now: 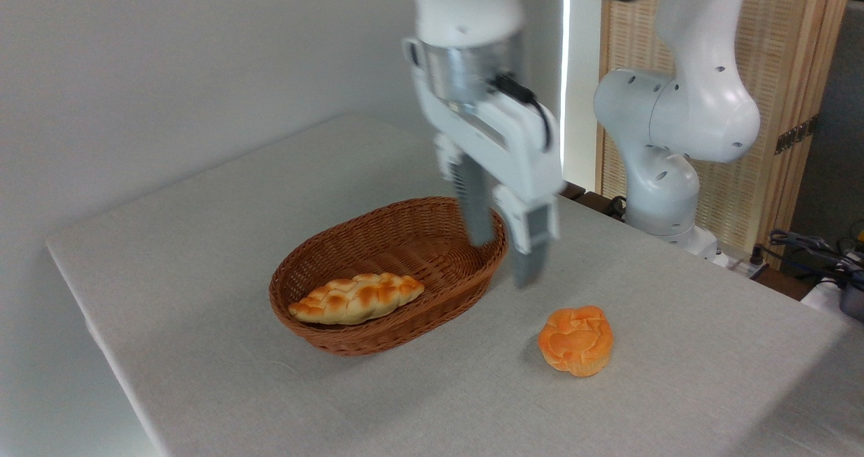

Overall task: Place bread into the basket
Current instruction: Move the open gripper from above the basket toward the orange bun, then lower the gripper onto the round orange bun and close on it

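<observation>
The bread (pixel 576 340), a small round orange bun with a knotted top, lies on the grey tablecloth to the right of the basket. The basket (pixel 324 332) is an oval reddish-brown wicker one at the table's middle. My gripper (pixel 505 262) hangs open and blurred over the basket's right rim, above and left of the bun, with nothing between its fingers.
A pale golden braided loaf (pixel 356 298) lies inside the basket at its near left. The arm's white base (pixel 665 194) stands at the table's far right edge. Cables and gear (pixel 817 254) sit beyond it. A wooden screen (pixel 796 72) stands behind.
</observation>
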